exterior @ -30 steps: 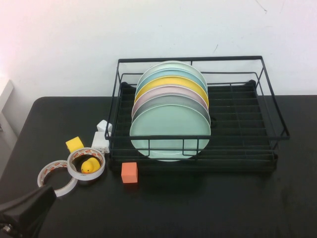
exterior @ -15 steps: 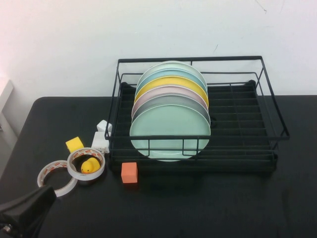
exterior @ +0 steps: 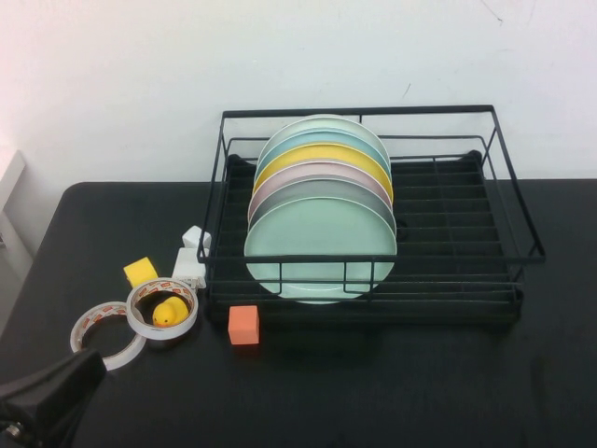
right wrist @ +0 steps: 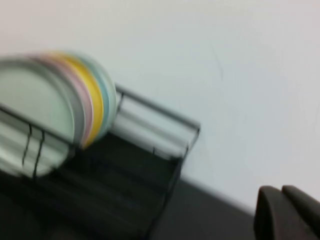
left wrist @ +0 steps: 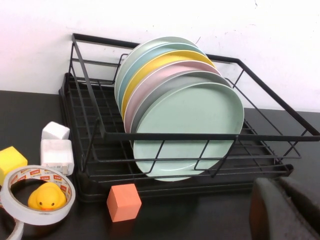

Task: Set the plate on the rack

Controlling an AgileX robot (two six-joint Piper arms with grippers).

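The pale mint-green plate (exterior: pixel 322 247) stands upright at the front of a row of plates in the black wire rack (exterior: pixel 466 259). The left wrist view shows the plate (left wrist: pixel 190 125) behind the rack's front rail (left wrist: pixel 275 135). My left gripper (left wrist: pixel 279 183) is shut and empty, high over the table in front of the rack; its arm (exterior: pixel 47 401) shows at the near left corner. My right gripper (right wrist: pixel 282 192) is shut and empty, off to the rack's right side, out of the high view. From there the plate (right wrist: pixel 30 105) and rack (right wrist: pixel 165 120) look blurred.
Several more plates (exterior: pixel 322 159) stand behind the mint one. Left of the rack lie two tape rolls (exterior: pixel 107 331), a yellow duck (exterior: pixel 168 313) inside one, a yellow block (exterior: pixel 141 272) and white blocks (exterior: pixel 190 266). An orange cube (exterior: pixel 243 324) sits by the rack's front left.
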